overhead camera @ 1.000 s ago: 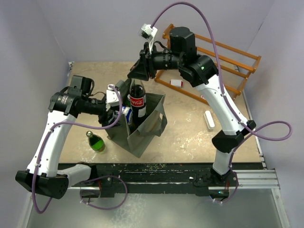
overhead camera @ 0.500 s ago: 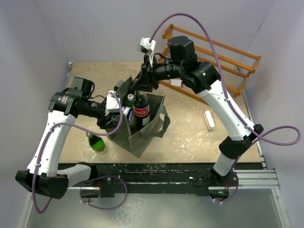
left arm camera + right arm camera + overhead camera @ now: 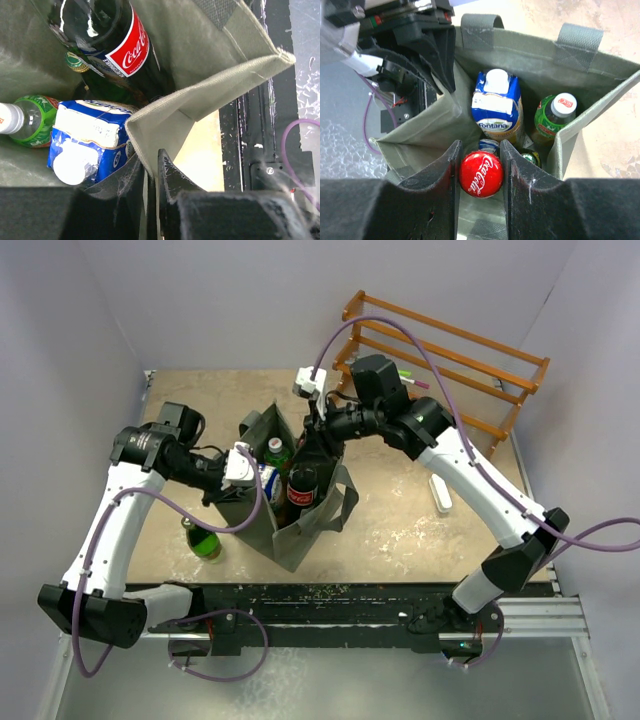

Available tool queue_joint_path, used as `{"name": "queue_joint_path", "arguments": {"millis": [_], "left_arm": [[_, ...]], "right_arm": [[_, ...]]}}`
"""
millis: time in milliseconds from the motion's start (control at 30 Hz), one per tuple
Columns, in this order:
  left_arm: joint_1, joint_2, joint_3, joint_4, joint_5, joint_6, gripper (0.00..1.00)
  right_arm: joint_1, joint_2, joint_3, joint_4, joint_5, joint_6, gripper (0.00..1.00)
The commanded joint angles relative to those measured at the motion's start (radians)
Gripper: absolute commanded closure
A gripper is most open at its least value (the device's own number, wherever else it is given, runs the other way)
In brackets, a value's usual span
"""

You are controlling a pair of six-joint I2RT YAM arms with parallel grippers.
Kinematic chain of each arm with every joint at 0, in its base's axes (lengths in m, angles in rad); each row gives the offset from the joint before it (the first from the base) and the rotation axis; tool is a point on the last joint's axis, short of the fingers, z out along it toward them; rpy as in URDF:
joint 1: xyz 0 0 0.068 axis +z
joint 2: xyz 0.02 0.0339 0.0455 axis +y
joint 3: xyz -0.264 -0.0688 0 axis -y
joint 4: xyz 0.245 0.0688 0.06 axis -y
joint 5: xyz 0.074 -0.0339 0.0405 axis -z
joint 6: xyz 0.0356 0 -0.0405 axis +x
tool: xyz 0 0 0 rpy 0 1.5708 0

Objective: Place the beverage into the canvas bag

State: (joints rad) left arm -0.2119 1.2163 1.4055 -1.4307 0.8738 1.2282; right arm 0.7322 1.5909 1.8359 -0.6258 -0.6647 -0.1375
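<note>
The beverage, a dark Coca-Cola bottle (image 3: 301, 485), is still being lowered into the canvas bag (image 3: 312, 528), with only its upper part above the rim. My right gripper (image 3: 480, 156) is shut on its red cap (image 3: 481, 175) from above. The bag's grey-green wall (image 3: 420, 132) stands open around it. My left gripper (image 3: 148, 153) is shut on the bag's near-left rim (image 3: 165, 120), with the fabric pinched between its fingers. In the left wrist view the bottle's (image 3: 112, 40) red label shows inside the bag.
A blue and white Fontana carton (image 3: 497, 107), a green bottle with a white cap (image 3: 554, 117) and a green-capped dark bottle (image 3: 530, 159) share the bag. A green bottle (image 3: 205, 540) stands on the table left of it. A wooden rack (image 3: 450, 350) and a white block (image 3: 440, 490) sit to the right.
My right arm has come down and is lowering the cola bottle into the bag. My left gripper has closed on the bag's rim.
</note>
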Motion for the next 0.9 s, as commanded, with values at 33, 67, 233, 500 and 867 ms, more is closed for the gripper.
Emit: {"name": "queue_joint_path", "arguments": {"millis": [33,67,233,500,867], "left_arm": [[-0.003,0.028,0.035,-0.074,0.002,0.127,0.81],[-0.003,0.029,0.036,-0.073,0.0,0.134,0.81],[-0.003,0.035,0.036,-0.071,-0.003,0.159,0.81],[-0.003,0.039,0.027,-0.071,-0.004,0.189,0.81],[-0.003,0.039,0.034,-0.095,0.001,0.227,0.78]], "right_arm": [[0.009,-0.091,-0.056,0.207,-0.029,-0.057,1.0],[0.011,-0.091,-0.075,0.212,-0.017,-0.069,1.0],[0.048,-0.086,-0.141,0.218,0.075,-0.127,1.0],[0.093,-0.071,-0.19,0.24,0.177,-0.17,1.0],[0.127,-0.028,-0.247,0.25,0.334,-0.178,1.0]]}}
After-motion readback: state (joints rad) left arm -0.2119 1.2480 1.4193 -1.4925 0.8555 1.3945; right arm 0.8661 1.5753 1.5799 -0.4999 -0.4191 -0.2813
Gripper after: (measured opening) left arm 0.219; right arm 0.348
